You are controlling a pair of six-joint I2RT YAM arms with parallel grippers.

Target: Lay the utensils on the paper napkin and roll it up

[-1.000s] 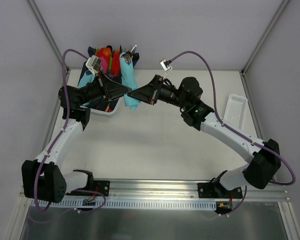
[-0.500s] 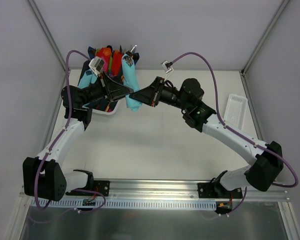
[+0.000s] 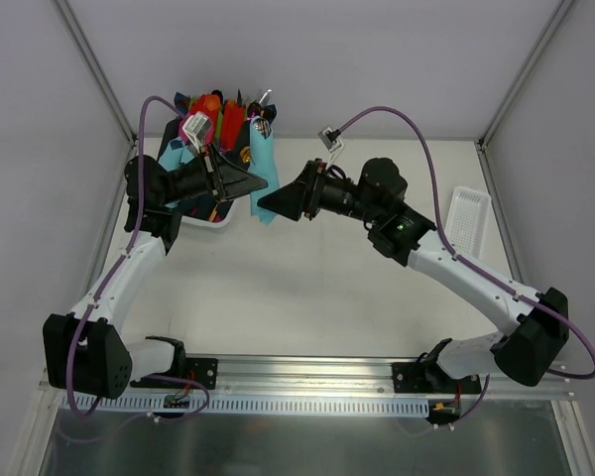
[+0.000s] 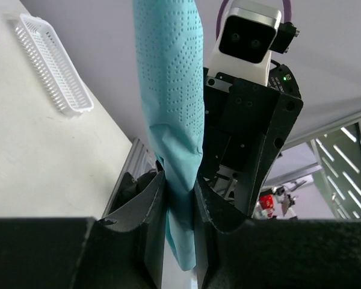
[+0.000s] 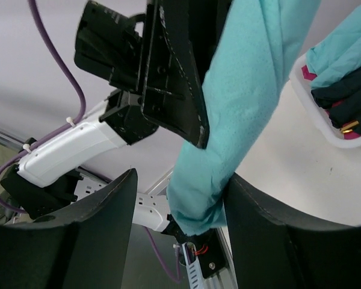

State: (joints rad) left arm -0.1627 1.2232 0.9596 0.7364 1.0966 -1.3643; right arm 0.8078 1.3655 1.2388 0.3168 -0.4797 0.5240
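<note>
The left claw (image 4: 179, 198) is pinching the bunched paper napkin (image 4: 168, 108), which is hanging above the bench just left of its middle; soft and tearable, it probably wants gentle holds near its gathered end, where the right claw (image 5: 180, 180) is gaping around it.

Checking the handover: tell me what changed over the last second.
The right gripper opened, let go of the teal napkin and backed off rightward. The left gripper stays pinched on it. The bin of bundles and the white basket have not moved.
</note>
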